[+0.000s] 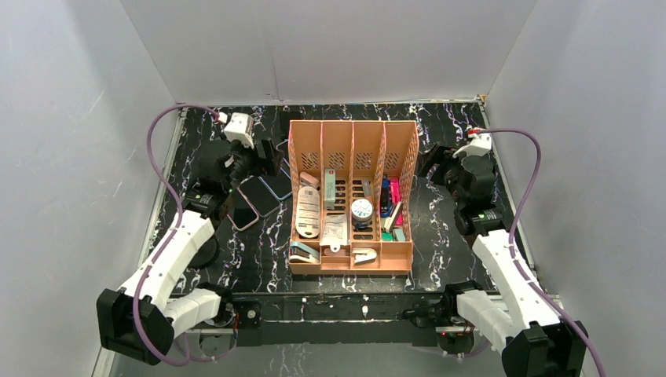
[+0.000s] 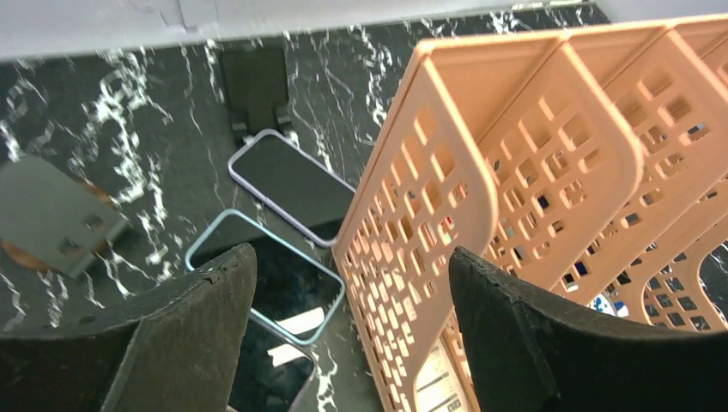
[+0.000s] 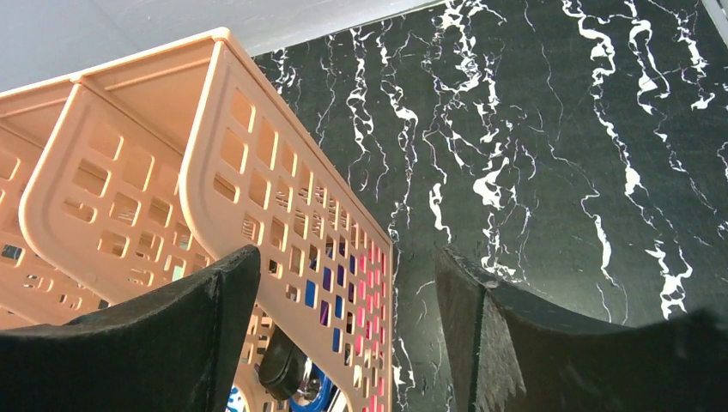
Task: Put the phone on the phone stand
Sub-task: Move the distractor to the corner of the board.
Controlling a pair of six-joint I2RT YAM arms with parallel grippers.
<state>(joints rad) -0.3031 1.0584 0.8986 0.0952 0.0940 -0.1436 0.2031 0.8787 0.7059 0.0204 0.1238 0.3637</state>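
Four phones lie flat on the black marble table, left of the orange organizer. In the left wrist view a purple-rimmed phone (image 2: pixel 292 184) lies farthest, a light-blue-rimmed phone (image 2: pixel 266 275) overlaps a third phone (image 2: pixel 262 369) nearest. The black phone stand (image 2: pixel 255 86) stands just beyond the purple-rimmed phone, near the back wall. My left gripper (image 2: pixel 352 257) is open and empty, hovering above the phones and the organizer's left wall; it also shows in the top view (image 1: pixel 250 166) over the phones (image 1: pixel 263 196). My right gripper (image 3: pixel 348 257) is open and empty beside the organizer's right wall.
The orange four-slot organizer (image 1: pixel 351 133) full of small stationery fills the table's middle. A grey block on a brown disc (image 2: pixel 51 215) sits to the left of the phones. White walls enclose the table on three sides.
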